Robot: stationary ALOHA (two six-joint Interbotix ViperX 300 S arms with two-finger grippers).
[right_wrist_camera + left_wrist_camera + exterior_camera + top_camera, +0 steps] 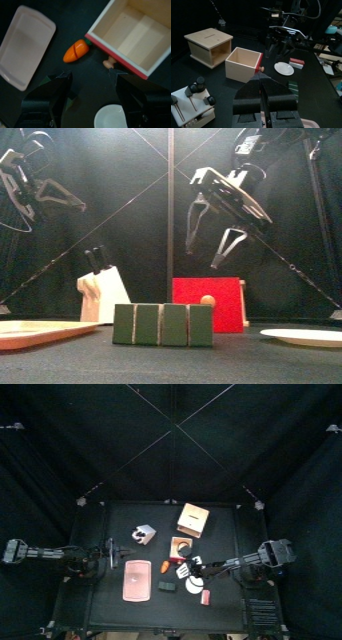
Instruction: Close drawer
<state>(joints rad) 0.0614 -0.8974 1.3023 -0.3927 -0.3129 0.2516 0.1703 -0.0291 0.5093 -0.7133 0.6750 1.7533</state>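
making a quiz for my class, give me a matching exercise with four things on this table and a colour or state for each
Things:
1. drawer
2. toy carrot
3. flat tray
4. right gripper

Descriptions:
a. pale pink
b. pulled out of the cabinet, empty
c. jaws wide open
d. orange, green tip

Pairs: 1-b, 2-d, 3-a, 4-c

**A:** From the front, the drawer (210, 303) is half hidden behind that green block (163, 324), and the two plates (310, 337) run off the sides.

**B:** Yeah. In the right wrist view the drawer's far corner is cut off, same for the pink slab (27, 47) and white dish (111, 118). From above, the bits near the right pincer (194, 566) are too small to tell apart.
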